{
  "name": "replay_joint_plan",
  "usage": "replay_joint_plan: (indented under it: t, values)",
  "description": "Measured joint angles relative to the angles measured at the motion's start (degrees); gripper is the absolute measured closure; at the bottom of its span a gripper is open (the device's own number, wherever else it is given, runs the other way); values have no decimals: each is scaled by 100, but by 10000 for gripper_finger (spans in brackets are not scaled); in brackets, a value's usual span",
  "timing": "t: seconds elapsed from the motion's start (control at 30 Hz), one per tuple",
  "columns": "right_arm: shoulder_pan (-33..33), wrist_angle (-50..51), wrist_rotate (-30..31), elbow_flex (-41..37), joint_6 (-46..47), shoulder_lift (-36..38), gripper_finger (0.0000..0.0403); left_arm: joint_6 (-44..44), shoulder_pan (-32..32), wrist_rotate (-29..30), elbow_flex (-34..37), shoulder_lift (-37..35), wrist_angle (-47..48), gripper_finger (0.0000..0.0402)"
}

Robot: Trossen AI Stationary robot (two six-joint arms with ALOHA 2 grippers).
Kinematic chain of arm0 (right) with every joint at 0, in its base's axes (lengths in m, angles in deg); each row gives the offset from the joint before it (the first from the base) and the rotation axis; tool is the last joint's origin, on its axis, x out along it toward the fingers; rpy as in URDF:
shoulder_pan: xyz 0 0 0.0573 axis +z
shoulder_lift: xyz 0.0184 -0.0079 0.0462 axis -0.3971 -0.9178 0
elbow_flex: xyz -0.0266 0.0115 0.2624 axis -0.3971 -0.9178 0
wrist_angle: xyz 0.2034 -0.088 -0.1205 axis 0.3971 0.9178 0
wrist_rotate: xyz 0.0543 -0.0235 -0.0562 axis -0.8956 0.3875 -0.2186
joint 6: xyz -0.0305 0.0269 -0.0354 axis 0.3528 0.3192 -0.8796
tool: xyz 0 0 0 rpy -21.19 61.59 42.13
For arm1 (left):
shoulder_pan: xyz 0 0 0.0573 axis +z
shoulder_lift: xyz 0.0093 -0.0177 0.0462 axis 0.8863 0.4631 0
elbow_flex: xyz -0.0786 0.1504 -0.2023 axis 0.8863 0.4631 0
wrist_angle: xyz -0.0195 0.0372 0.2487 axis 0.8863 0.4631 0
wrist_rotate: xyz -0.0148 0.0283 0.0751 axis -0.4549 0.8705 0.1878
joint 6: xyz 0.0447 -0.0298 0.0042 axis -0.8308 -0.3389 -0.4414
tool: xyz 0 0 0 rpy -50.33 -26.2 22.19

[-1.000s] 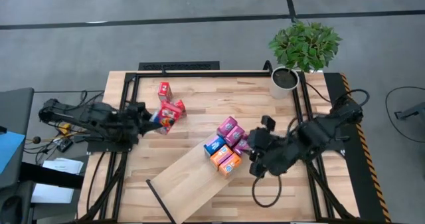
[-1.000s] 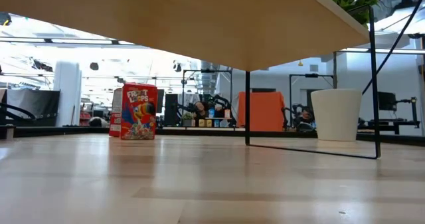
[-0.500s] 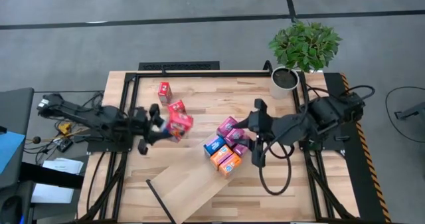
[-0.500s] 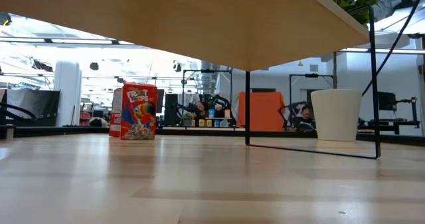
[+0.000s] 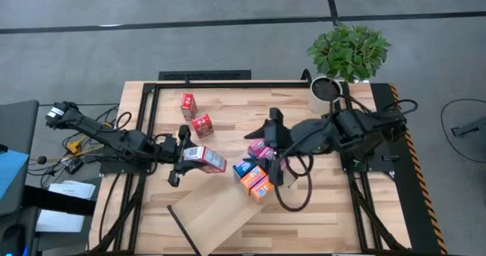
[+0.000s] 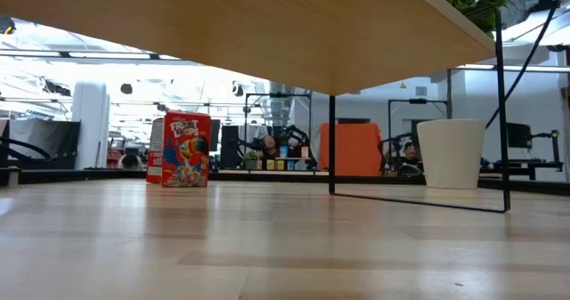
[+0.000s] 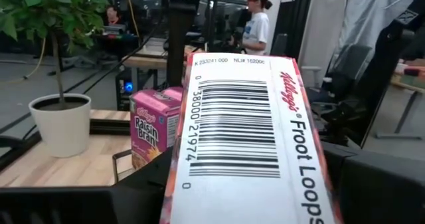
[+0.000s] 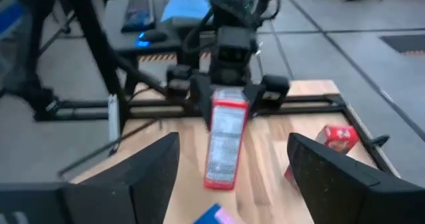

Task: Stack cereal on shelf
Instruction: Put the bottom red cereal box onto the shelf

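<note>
My left gripper (image 5: 190, 156) is clamped on a red Froot Loops box (image 5: 205, 158), holding it by one end so that the rest of it sticks out ahead of my fingers toward the middle of the table. The left wrist view shows the barcoded face of the box (image 7: 246, 137) lying between my fingers, long axis pointing forward; held like this, the free end can be taken by my right gripper.

The shelf (image 5: 216, 207) stands slantwise on wire legs above the tabletop (image 5: 228, 104), just beyond and to one side of the carried box. At its far end sit the boxes already gathered: a cluster (image 5: 257, 169) of magenta, blue and orange ones packed touching each other. I judge the red box belongs next to that group, so the next move brings it and my open right gripper together for a handover.

My right gripper (image 5: 273, 151) hovers directly over that cluster, fingers spread wide and holding nothing; in its wrist view both fingers (image 8: 149, 171) stand well apart, with the red box (image 8: 226, 141) straight ahead between them.

Behind my left gripper, two more red boxes (image 5: 195, 115) stand on the bare table, not yet on the shelf. A potted plant (image 5: 338, 62) sits at the far corner.
</note>
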Motion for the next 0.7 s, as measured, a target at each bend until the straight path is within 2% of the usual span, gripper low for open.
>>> replay_joint_plan:
  t: [0.2, 0.37, 0.5, 0.7]
  values:
    - [-15, -49, -48, 3, -122, -246, 92, -3, 0, -59, 0, -50, 24, 236]
    - [-270, -469, -450, -21, -482, -715, 92, -144, 4, 226, 0, -52, -54, 239]
    - [-432, -632, -530, -15, -492, -835, 92, -287, 4, 289, 2, -154, -561, 235]
    - [-561, -1104, -499, -21, -595, -935, 92, -952, 3, 289, 0, -545, -1535, 235]
